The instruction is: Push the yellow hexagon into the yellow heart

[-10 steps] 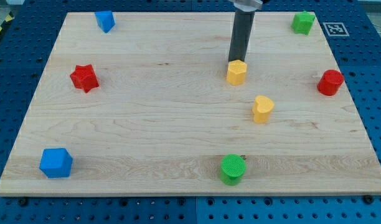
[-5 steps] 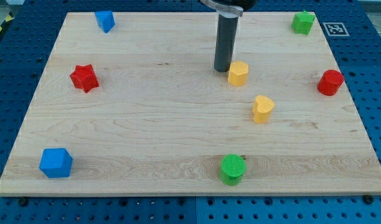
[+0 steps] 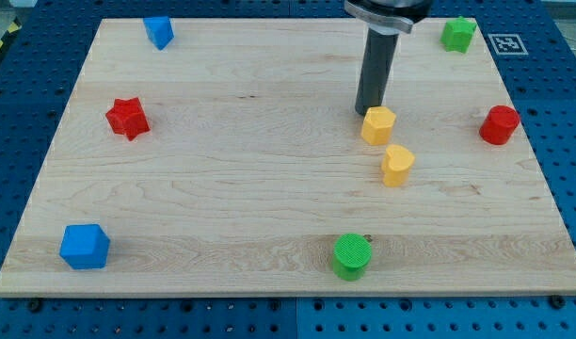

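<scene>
The yellow hexagon (image 3: 378, 125) sits right of the board's middle. The yellow heart (image 3: 396, 165) lies just below and slightly right of it, with a very small gap or light contact between them; I cannot tell which. My tip (image 3: 369, 112) stands at the hexagon's upper left edge, touching or nearly touching it. The dark rod rises from there to the view's top.
A red star (image 3: 127, 118) is at the left, a blue block (image 3: 158, 30) at the top left, a blue cube (image 3: 85, 246) at the bottom left. A green cylinder (image 3: 351, 255) is at the bottom, a red cylinder (image 3: 500, 124) at the right, a green block (image 3: 458, 34) at the top right.
The tip moved from the hexagon's top to its left, then back right. The hexagon slid right and down, closer to the heart. The heart has not moved.
</scene>
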Tool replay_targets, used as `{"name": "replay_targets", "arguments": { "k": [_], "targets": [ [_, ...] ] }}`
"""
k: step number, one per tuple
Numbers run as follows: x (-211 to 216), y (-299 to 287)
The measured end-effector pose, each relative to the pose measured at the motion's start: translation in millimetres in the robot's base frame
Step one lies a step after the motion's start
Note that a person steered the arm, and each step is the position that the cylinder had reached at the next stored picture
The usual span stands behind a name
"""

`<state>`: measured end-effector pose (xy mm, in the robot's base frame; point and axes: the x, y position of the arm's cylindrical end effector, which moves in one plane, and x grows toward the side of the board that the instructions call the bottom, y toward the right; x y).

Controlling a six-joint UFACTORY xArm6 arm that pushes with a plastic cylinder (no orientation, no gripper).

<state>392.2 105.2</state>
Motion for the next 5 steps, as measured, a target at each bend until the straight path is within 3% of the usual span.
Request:
{"name": "replay_targets", "arguments": {
  "k": [5],
  "targets": [
    [28.1,9.7]
  ]
}}
